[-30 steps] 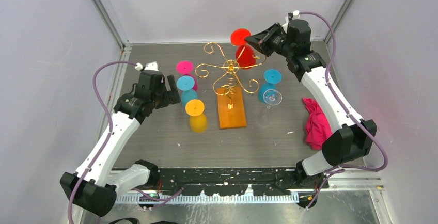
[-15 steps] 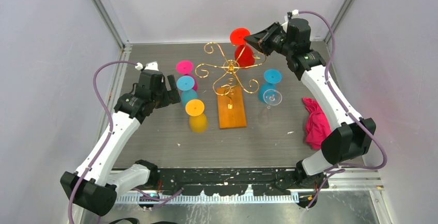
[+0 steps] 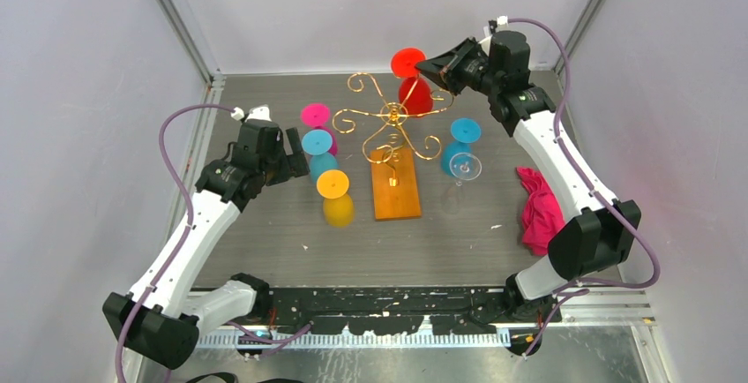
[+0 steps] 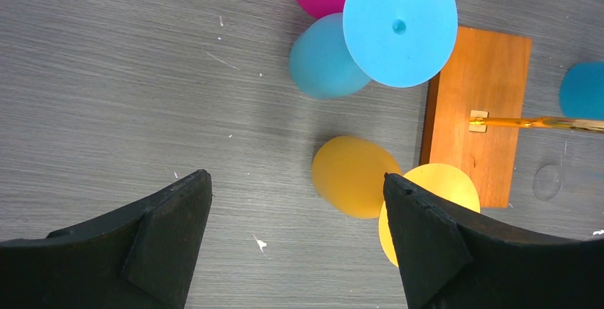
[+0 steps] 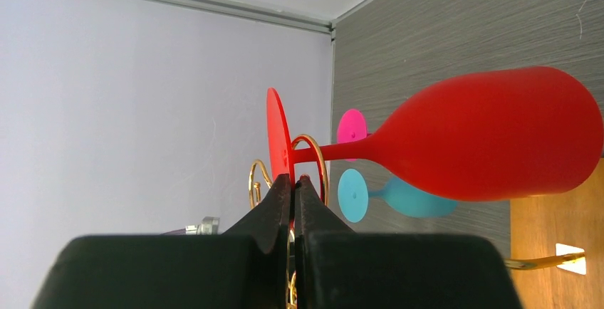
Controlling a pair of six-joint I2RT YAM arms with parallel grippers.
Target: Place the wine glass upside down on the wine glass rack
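The gold wire wine glass rack (image 3: pixel 388 120) stands on its orange-brown wooden base (image 3: pixel 395 182) mid-table. My right gripper (image 3: pixel 422 66) is shut on the foot rim of a red wine glass (image 3: pixel 415 93), held upside down at the rack's far right arm. In the right wrist view the gripper (image 5: pixel 293 179) pinches the red foot (image 5: pixel 278 134), the stem passes a gold loop (image 5: pixel 318 163), and the bowl (image 5: pixel 498 132) hangs free. My left gripper (image 3: pixel 296 155) is open and empty, above the table left of the rack; its fingers (image 4: pixel 171 231) frame a yellow glass (image 4: pixel 354 175).
Pink (image 3: pixel 316 116), blue (image 3: pixel 318 145) and yellow (image 3: pixel 333 186) glasses stand inverted left of the rack. Another blue glass (image 3: pixel 464 132) and a clear glass (image 3: pixel 465 168) stand to its right. A pink cloth (image 3: pixel 540 209) lies at the right edge. Walls enclose the table.
My right gripper has shifted slightly left with the red glass, nearer the rack's centre. The left arm has not moved.
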